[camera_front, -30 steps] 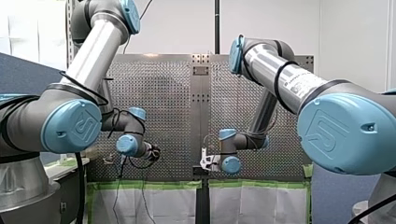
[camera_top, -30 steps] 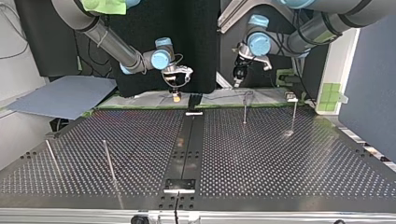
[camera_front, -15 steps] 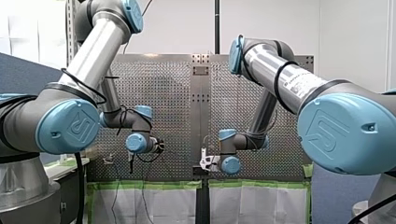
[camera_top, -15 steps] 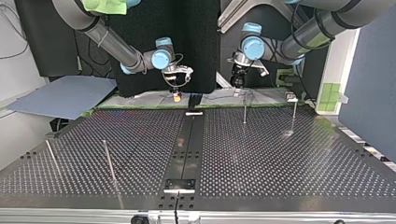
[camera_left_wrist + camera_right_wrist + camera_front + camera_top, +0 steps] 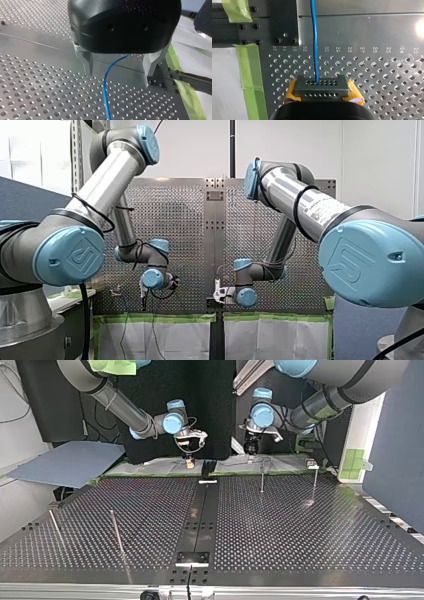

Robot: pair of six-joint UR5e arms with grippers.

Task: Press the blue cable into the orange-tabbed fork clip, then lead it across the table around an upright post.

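Note:
In the left wrist view the blue cable (image 5: 105, 90) comes out from under my black left gripper (image 5: 117, 78) and runs loose between its metal fingers (image 5: 86, 62), which stand wide apart just above the perforated plate. My right gripper (image 5: 322, 88), with yellow pads (image 5: 291, 92) at its sides, is shut on the blue cable (image 5: 314, 37), which leads straight ahead of it over the plate. Across the table, my right gripper (image 5: 189, 457) hangs at the far edge left of the middle rail. My left gripper (image 5: 250, 446) hangs right of it. I cannot make out the fork clip.
Upright posts stand on the table: two (image 5: 262, 477) (image 5: 315, 484) at the top view's far right and two (image 5: 116, 532) (image 5: 55, 527) at its near left. A dark rail (image 5: 200, 520) divides the table. Green tape (image 5: 253, 82) lines the far edge.
My left arm has swung toward the table's middle, to the right in the front view, and its gripper has come lower. My right arm has stayed still.

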